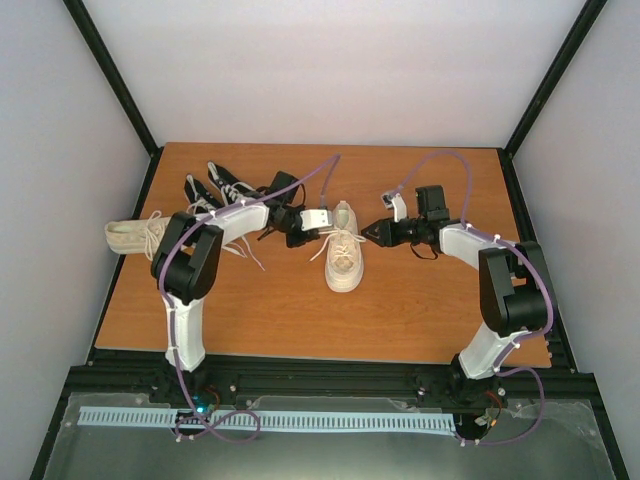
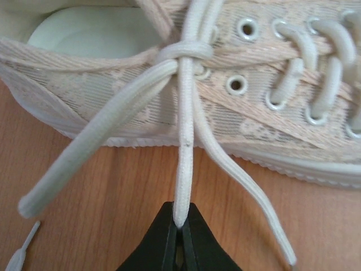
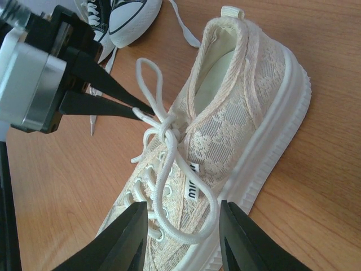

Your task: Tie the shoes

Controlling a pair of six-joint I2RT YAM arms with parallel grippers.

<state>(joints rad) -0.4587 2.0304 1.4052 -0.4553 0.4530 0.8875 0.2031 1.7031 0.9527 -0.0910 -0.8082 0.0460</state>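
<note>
Left end effector (image 2: pixel 180 227) on lace (image 2: pixel 185 141), mid-table (image 1: pixel 280 320)

Wearing white shells over black joint housings along the left arm (image 1: pixel 188 300) and the right arm (image 1: pixel 490 345). Carrying looped lilac cables (image 1: pixel 445 154). Ending in black wedge-shaped fingers (image 3: pixel 121 243) on the left hand (image 2: pixel 180 224) and the right hand (image 3: pixel 183 226), and showing a silvery block (image 3: pixel 28 84) behind the left one.

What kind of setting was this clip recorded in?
Probably a lab test cell, not a home: plain white panels in a black frame box in a wooden tabletop, and the left arm and right arm are bolted to a metal rail at its near edge.
</note>
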